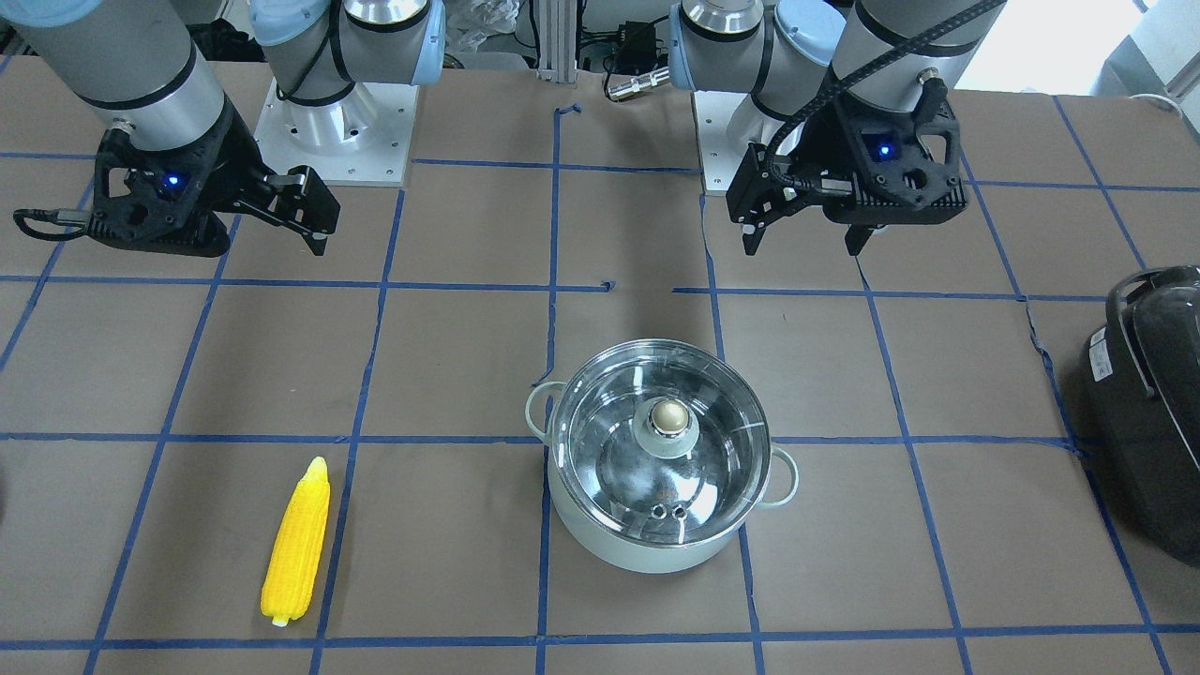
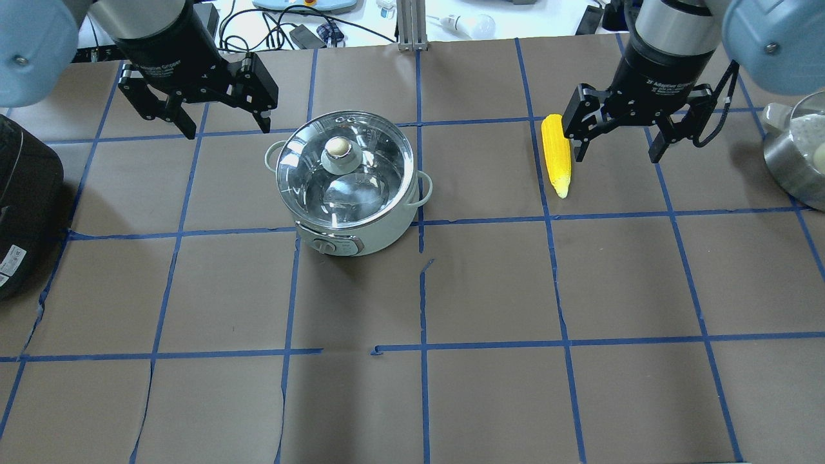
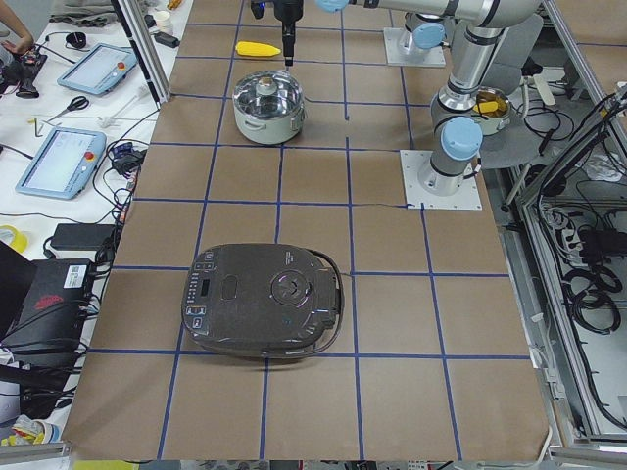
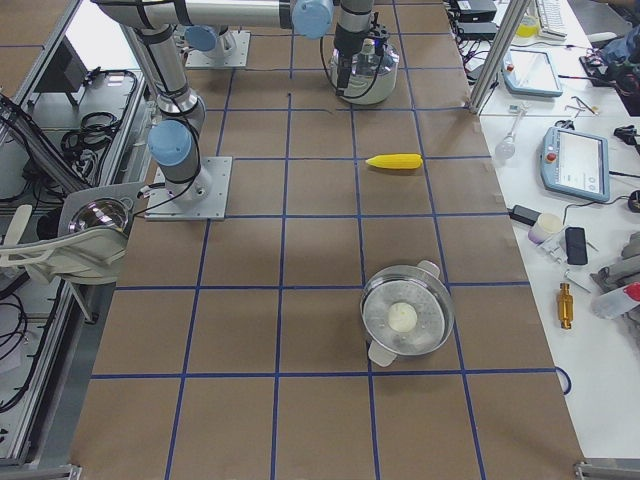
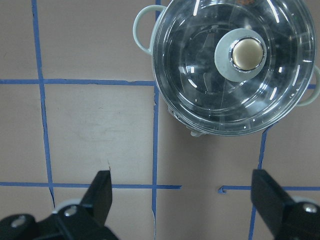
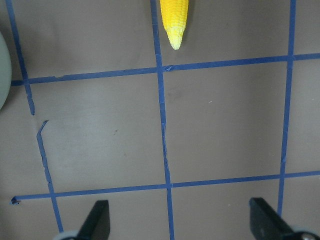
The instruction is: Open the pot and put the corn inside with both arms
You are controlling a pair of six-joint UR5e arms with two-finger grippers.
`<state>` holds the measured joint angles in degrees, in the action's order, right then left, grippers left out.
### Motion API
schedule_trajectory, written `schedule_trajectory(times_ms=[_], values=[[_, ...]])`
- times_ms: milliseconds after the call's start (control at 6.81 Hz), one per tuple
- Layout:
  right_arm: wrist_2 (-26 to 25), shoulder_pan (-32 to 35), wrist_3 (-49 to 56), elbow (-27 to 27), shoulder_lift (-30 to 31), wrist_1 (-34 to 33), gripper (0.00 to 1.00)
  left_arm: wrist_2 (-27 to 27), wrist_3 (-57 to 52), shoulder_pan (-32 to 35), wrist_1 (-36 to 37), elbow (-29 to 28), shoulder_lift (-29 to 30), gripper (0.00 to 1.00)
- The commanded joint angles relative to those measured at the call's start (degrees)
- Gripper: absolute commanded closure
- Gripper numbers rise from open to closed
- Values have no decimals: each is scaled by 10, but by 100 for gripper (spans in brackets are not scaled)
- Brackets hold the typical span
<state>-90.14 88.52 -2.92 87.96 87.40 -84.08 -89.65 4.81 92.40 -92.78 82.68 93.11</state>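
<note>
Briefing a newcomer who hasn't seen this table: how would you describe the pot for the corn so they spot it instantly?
On the brown table with blue tape grid, look by the left gripper. The pot there is pale mint green with a clear glass lid and gold knob, unlike the black appliance and the bare steel pot at the table's ends.

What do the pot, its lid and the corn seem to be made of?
Pot: mint-green outer wall, probably painted or enamelled metal; the mirror-bright interior looks like steel. Lid: clear glass, the inside shows through under glints; its knob has a gold metallic cap. Corn: uniform glossy yellow, likely moulded plastic.
</note>
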Motion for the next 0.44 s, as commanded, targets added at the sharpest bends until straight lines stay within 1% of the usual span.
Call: schedule_trajectory(times_ms=[0, 294], values=[[1, -1, 2, 0, 0, 1, 0, 0, 0, 0, 1, 0, 0, 0], [-1, -2, 1, 0, -1, 0, 0, 0, 0, 0, 0, 0, 0, 0]])
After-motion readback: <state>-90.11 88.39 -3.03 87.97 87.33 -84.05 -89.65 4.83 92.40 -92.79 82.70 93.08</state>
